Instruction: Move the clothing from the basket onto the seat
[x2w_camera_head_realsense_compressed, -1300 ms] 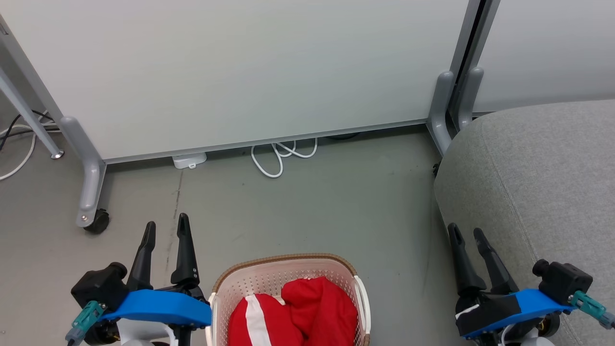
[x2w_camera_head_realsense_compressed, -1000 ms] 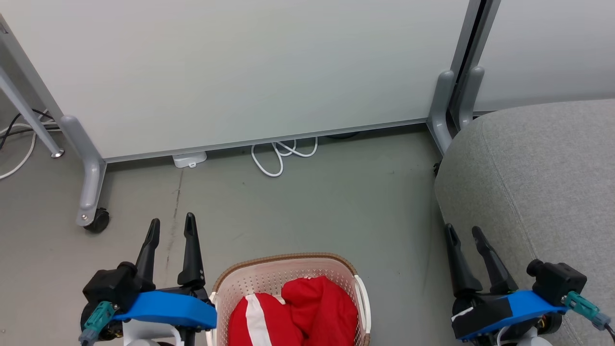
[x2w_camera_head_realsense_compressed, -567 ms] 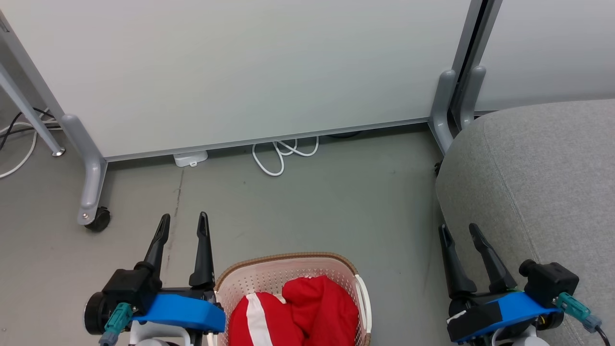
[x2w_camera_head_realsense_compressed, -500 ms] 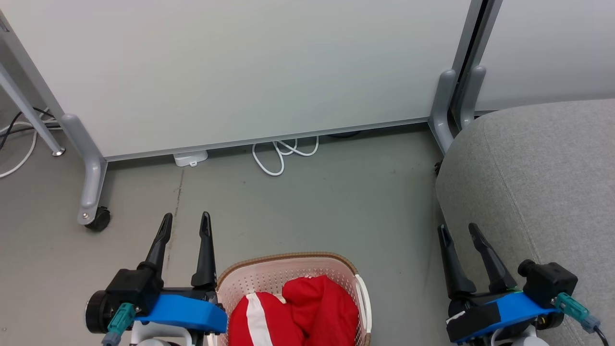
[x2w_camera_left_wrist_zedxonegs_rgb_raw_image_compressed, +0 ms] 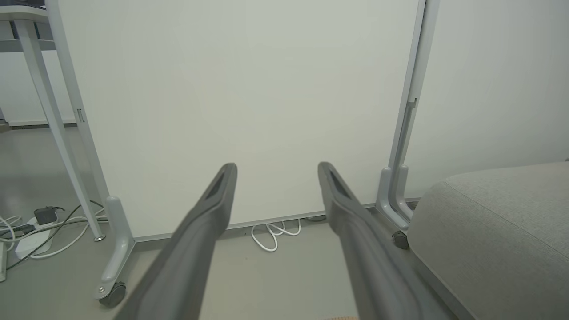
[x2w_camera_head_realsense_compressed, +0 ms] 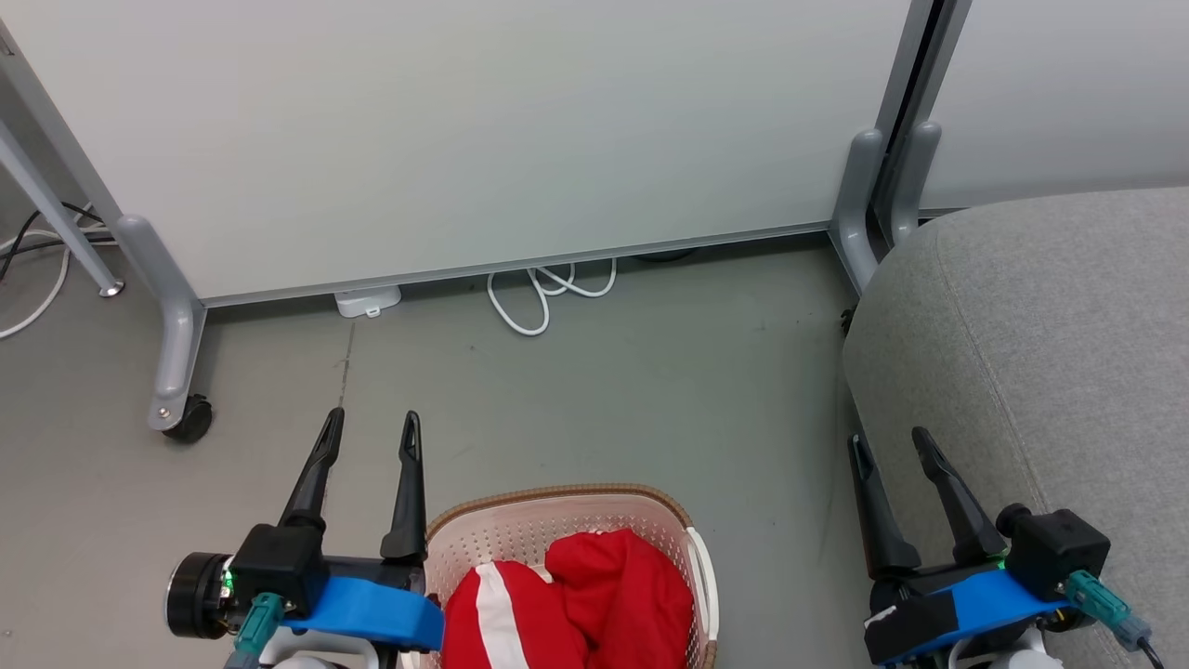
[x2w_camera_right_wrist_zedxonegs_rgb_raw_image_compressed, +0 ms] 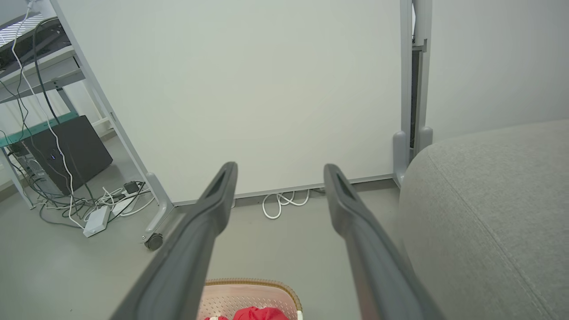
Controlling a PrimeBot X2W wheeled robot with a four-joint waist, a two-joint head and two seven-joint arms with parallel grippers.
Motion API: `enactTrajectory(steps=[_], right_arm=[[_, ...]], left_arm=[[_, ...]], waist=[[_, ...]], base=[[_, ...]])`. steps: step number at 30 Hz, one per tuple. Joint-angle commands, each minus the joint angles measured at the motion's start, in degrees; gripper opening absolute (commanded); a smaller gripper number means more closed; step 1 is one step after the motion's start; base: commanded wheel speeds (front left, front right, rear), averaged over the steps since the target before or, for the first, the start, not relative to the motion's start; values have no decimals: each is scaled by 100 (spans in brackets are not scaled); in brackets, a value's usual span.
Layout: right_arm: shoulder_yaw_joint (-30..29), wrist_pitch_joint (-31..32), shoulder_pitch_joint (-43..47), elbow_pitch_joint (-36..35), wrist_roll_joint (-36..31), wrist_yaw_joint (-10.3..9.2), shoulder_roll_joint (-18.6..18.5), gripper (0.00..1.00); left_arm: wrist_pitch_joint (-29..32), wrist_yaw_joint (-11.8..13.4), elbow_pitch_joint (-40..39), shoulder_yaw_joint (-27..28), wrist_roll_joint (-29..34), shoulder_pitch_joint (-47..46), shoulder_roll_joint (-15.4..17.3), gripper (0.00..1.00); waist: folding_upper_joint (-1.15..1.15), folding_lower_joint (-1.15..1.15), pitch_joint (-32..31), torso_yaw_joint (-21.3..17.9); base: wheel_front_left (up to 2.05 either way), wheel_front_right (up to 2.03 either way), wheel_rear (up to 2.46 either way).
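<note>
Grey floor [x2w_camera_head_realsense_compressed: 604, 390]: basket [x2w_camera_head_realsense_compressed: 520, 537] with red clothing [x2w_camera_head_realsense_compressed: 604, 595] (both cut off below); seat [x2w_camera_head_realsense_compressed: 1050, 325] right, partly cropped; left end effector [x2w_camera_head_realsense_compressed: 372, 416], right end effector [x2w_camera_head_realsense_compressed: 887, 437] released, empty.

Left end effector [x2w_camera_head_realsense_compressed: 372, 416] and right end effector [x2w_camera_head_realsense_compressed: 887, 437] both spread wide, empty

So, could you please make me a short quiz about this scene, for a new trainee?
1. True or false: the clothing already lies on the seat.
2. Which one is nearer to the seat? A) left gripper B) right gripper
3. Fill in: both grippers are ____ and hold nothing.

Key:
1. False; it lies in the basket.
2. B
3. open
</note>
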Motion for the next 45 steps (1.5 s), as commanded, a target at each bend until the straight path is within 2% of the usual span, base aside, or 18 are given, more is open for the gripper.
enactTrajectory(steps=[1, 14, 32, 37, 45], right_arm=[[-9, -41, 21, 1, -127, 13, -34, 100], [-71, -178, 59, 79, -636, 9, -36, 100], [-118, -167, 34, 175, -591, 9, -35, 100], [-173, -166, -84, 132, -597, 9, -35, 100], [-214, -166, -346, 51, -620, 9, -35, 100]], left_arm=[[-39, -25, 4, 27, 125, -23, 14, 100], [-172, -48, 91, 30, 644, 13, -21, 100], [-170, -111, 203, 70, 564, 21, -49, 100], [-170, -198, 368, -82, 625, -224, -47, 100], [-170, -300, 820, -358, 697, -782, 140, 100]], waist=[[0, 0, 2, -1], [0, -1, 0, 1], [0, -1, 6, 3], [0, -1, 158, 10], [0, -1, 563, -122]], base=[[0, 0, 0], [0, 0, 0], [0, 0, 0], [0, 0, 0], [0, 0, 0]])
